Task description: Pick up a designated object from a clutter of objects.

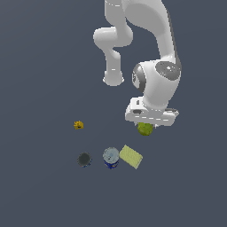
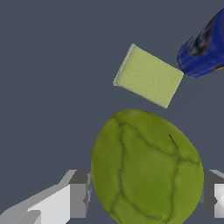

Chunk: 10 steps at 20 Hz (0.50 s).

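- The gripper is down over the green fruit, with one finger on each side of it.
- The fingers are wide apart, about as wide as the fruit. One side looks like it touches the fruit and the other sits right at its edge. I cannot tell if they are squeezing yet, so I cannot say the fruit is held.
- The green fruit is the thing to pick. It sits just beside the pale-yellow flat block, and they do not touch.
- The blue can is on the far side of the block from the fruit, right next to the block.
- What could go wrong: the fruit is round and smooth. If the fingers close off-centre, I think it could pop out and roll into the block.
- If the fingers are not low enough, they may only pinch the top, and the fruit could slip when lifted.
- The wrist view shows the fingers and the fruit up close. The exterior view hides only the top of the fruit under the hand.
- Only the exterior view shows the dark round thing, past the can from the block, and the tiny yellow-orange thing, well apart from the block.
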Motion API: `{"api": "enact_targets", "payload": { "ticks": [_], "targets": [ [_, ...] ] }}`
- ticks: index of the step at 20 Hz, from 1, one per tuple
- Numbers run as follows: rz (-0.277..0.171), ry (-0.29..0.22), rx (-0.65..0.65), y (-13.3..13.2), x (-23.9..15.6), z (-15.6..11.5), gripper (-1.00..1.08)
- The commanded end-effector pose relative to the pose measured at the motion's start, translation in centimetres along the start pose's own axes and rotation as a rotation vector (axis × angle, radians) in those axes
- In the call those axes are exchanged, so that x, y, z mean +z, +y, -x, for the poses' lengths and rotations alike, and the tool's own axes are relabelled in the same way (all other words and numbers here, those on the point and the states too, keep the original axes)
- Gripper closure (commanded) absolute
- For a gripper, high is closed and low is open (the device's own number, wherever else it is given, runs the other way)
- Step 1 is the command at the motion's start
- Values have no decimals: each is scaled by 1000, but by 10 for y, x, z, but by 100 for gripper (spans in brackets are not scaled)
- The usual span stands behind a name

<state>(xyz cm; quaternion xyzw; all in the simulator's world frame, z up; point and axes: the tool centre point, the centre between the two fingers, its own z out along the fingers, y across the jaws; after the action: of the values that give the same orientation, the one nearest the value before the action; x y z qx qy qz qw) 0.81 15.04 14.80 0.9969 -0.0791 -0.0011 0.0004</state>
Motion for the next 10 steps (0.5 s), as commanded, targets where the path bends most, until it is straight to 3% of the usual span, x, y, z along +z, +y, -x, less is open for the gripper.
{"api": "enact_targets", "payload": {
  "ticks": [1,10],
  "targets": [
    [-1,2,0,3,-23,9,108],
    [-1,2,0,12,-108,43,108]
  ]
}}
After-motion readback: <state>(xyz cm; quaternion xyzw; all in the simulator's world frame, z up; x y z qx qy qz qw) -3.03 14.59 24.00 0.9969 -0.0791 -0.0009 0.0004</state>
